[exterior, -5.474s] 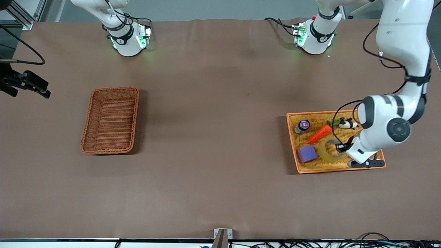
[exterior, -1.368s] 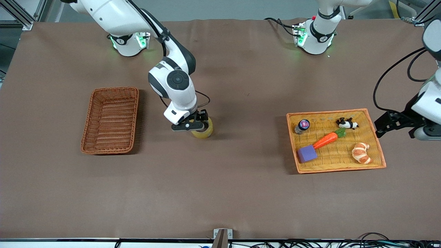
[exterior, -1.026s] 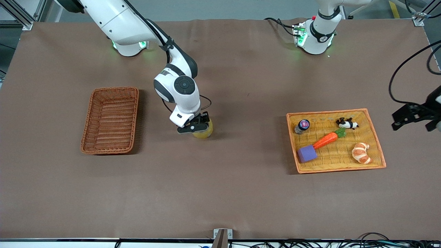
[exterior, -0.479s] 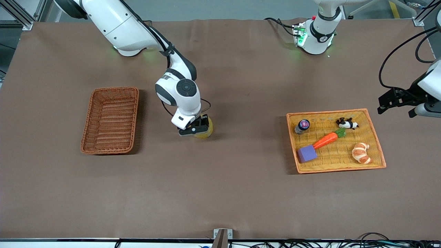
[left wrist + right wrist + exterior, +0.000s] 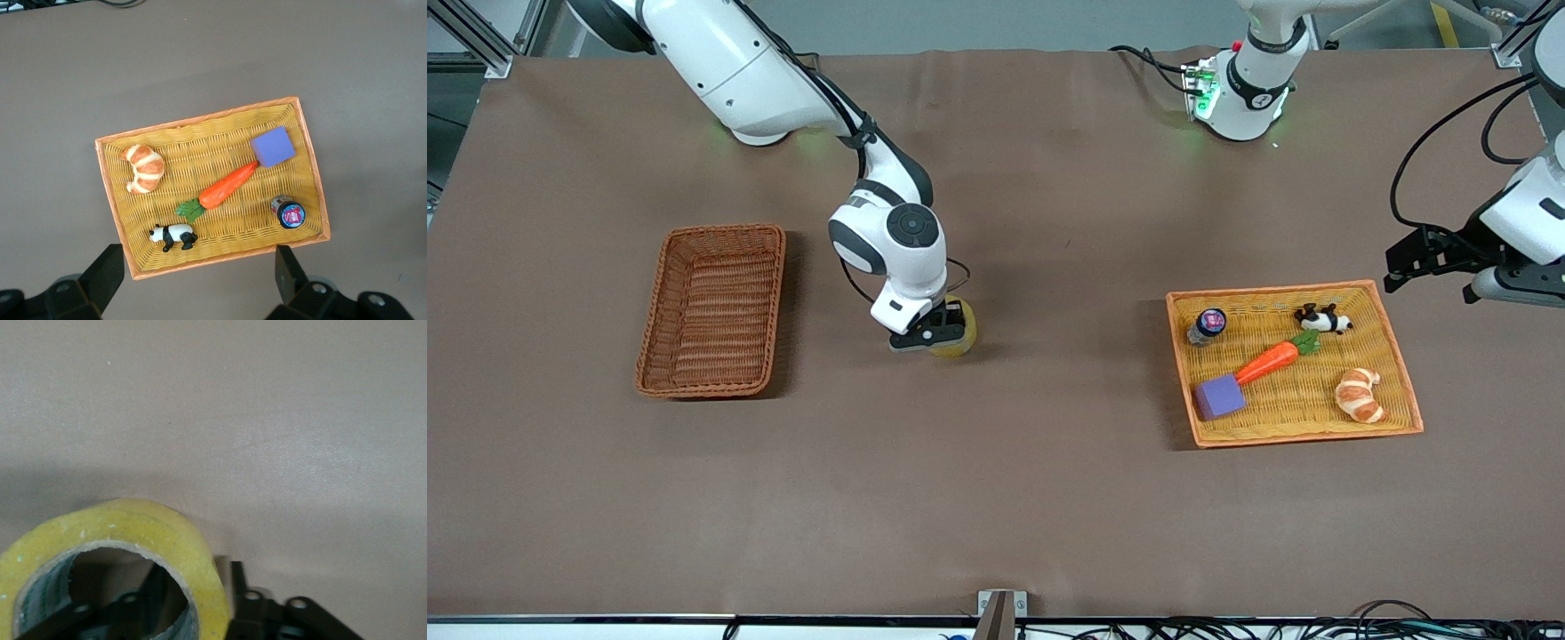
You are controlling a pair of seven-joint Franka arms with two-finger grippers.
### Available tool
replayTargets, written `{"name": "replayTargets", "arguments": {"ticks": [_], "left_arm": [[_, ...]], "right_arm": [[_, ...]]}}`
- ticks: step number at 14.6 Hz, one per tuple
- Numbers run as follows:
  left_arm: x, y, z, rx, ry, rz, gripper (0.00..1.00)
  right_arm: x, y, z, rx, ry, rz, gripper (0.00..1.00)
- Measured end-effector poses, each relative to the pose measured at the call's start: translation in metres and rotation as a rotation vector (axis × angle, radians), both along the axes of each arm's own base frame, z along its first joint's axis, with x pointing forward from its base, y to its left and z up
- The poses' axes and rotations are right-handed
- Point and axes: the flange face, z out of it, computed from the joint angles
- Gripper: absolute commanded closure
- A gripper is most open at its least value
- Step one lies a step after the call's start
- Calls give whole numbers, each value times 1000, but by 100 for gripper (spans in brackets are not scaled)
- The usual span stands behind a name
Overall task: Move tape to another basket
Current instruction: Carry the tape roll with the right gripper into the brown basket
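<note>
Change: your right gripper (image 5: 935,333) is now closing its jaws onto the wall of the tape (image 5: 957,331).
Tape: on the table's middle, between the basket (image 5: 713,308) and the tray (image 5: 1294,363).
Left gripper (image 5: 1416,260): jaws wide apart, waiting above the tray's corner.
Meaning: you can lift once the right jaws grip the tape.

You will find no legible text, brand, number or sign in any of the three views. The one candidate is the small jar (image 5: 288,213) standing in the orange-yellow tray (image 5: 112,200) near a corner: its lid carries a red-and-white printed patch, but the marks on it cannot be made out. Note that the roll of tape (image 5: 120,540) shows a plain yellowish surface with no printing.
</note>
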Motion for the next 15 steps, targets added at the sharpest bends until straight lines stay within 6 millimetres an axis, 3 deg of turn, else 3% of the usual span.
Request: {"name": "replayTargets", "arguments": {"ticks": [6, 8, 12, 13, 15], "left_arm": [[0, 0, -1, -6, 6, 61, 0], [-1, -1, -2, -8, 9, 78, 0], [-1, 1, -3, -8, 13, 86, 0], [-1, 1, -3, -8, 14, 88, 0], [-1, 2, -3, -8, 14, 88, 0]], "right_arm": [[25, -12, 16, 18, -27, -61, 100], [42, -22, 52, 33, -27, -117, 100], [70, -88, 168, -45, -60, -171, 100], [71, -109, 184, -82, -62, -156, 100], [72, -161, 191, -155, -52, -113, 100]]}}
